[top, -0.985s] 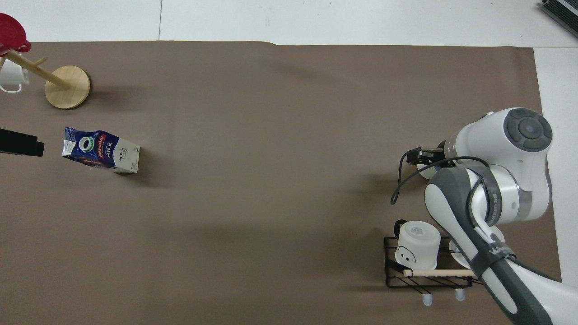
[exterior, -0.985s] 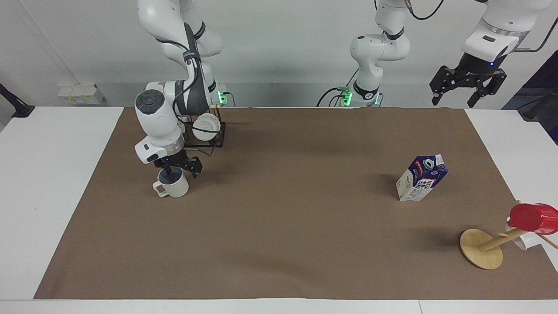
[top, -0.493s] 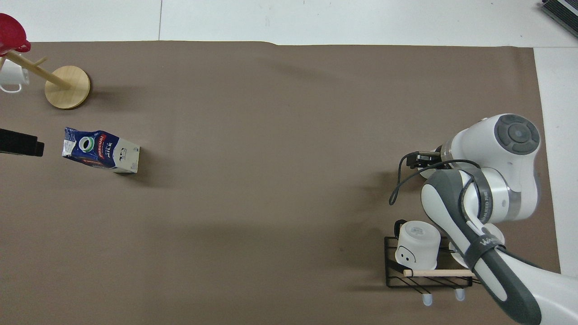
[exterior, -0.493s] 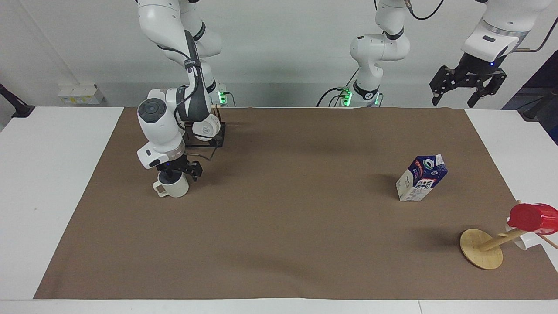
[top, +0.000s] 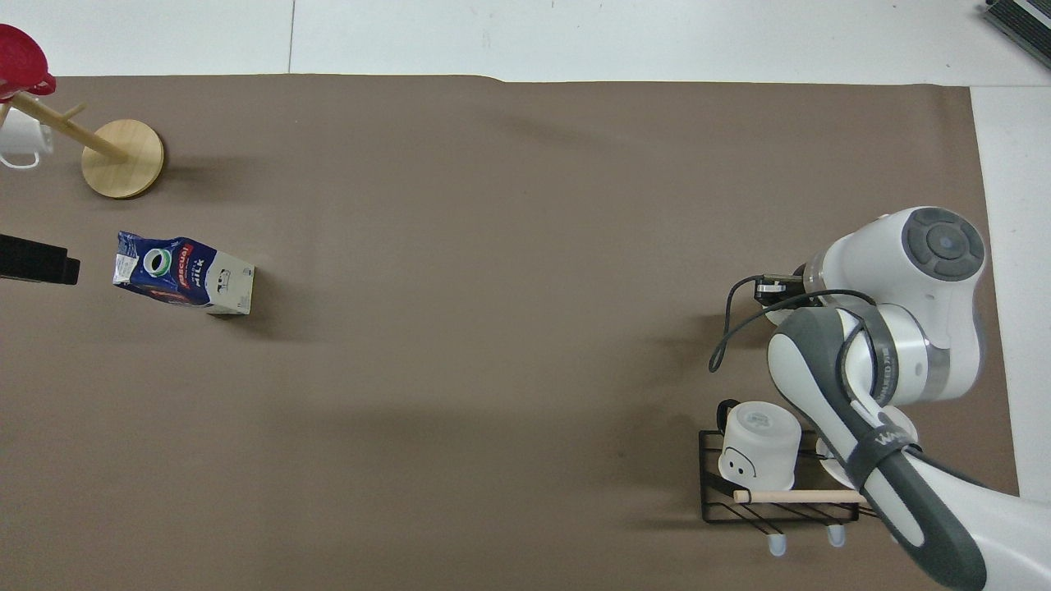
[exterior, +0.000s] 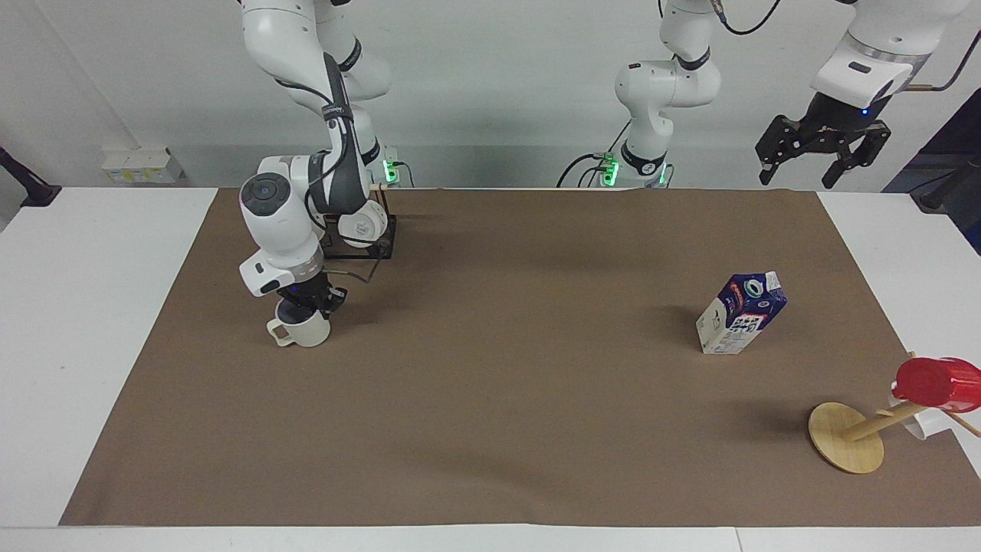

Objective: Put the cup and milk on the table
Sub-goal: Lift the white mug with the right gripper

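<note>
The cream cup stands upright on the brown sheet of the table, toward the right arm's end, its handle pointing to the robots' right. My right gripper reaches down onto its rim, one finger inside and one outside, closed on the wall. In the overhead view the right gripper and arm hide the cup. The milk stands upright on the sheet toward the left arm's end, and also shows in the overhead view. My left gripper waits open, high over the table's edge.
A black wire rack with a glossy white mug stands nearer to the robots than the cup. A wooden mug tree with a red cup and a white mug stands farther out than the milk.
My right gripper's fingers have drawn together on the cup's rim, and the wrist has shifted slightly. The cup has nudged a little. The left arm and the milk have not moved.
</note>
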`<state>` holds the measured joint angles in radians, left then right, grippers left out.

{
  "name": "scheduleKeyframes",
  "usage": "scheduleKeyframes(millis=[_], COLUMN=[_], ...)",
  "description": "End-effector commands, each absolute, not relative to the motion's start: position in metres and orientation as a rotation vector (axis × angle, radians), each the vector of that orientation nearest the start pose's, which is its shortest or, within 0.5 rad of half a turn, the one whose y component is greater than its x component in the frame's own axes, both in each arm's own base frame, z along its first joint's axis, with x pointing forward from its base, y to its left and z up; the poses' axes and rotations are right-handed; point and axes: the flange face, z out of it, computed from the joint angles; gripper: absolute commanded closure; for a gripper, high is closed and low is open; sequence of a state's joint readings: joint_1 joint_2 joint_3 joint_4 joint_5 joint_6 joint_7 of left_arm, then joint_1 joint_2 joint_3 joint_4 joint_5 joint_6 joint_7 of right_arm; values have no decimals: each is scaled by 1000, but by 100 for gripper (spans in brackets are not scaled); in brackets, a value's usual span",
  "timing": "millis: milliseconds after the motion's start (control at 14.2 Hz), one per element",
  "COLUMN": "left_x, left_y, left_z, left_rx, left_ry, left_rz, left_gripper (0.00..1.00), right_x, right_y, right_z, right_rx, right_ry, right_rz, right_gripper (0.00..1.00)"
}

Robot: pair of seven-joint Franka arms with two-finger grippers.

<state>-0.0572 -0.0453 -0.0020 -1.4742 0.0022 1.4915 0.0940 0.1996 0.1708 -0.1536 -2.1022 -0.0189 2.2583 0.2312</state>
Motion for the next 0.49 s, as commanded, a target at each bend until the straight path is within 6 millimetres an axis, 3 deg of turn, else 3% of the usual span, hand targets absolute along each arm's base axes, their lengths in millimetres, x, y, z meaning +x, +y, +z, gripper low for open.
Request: scheduleKeyframes(millis=[0,141,352,422], left_x=[520,520,520,520], left_y=[-30,-30,-30,-30], left_z=[687,687,687,688], left_rx=[-3121,-3121,-3121,-3121], left_ry=[251,248,251,251], left_rz=[-93,-93,-93,-96], left_gripper=[0,0,0,0], right_x=[570,576,583,584], right_y=[23,24,39,53], right_z=[340,350,388,397], right_rx=[-3141,-3133,-3146,-3153], right_ry=[323,339,278,221], right_rz=[-2,-25,40,63], right_gripper=[100,100,100,100])
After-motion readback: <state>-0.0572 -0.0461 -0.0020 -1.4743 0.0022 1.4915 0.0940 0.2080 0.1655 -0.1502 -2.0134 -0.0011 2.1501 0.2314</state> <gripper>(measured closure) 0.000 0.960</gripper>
